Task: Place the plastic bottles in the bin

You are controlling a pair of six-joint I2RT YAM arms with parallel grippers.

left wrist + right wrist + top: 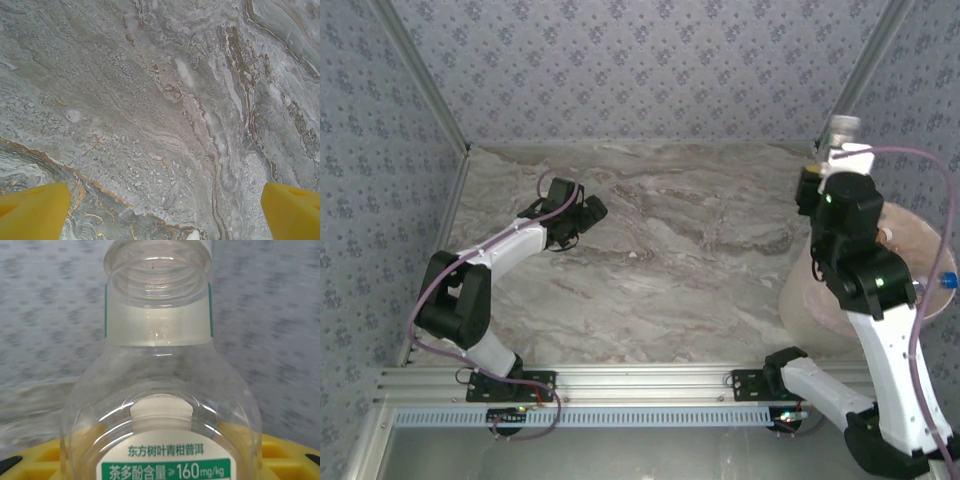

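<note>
Right hand (162,456) clamped on clear bottle (160,390) near bin (910,235) — left hand (164,212) spread wide, empty.

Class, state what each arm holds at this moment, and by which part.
Right tool grips a clear bottle by its labelled body, neck pointing away. Left tool holds nothing.

A marble-patterned counter (680,250) in grey, white and beige veins spreads across the middle; up close its surface shows thin brown-gold streaks and pale speckled patches. Walls covered in blue-grey wallpaper (640,70) with a small repeated floral motif enclose it at the back and both sides. Slim metal strips (420,75) run along the two far corners. At the near edge lies a silver aluminium rail (650,380), and just beside it a white slotted strip (650,415).
</note>
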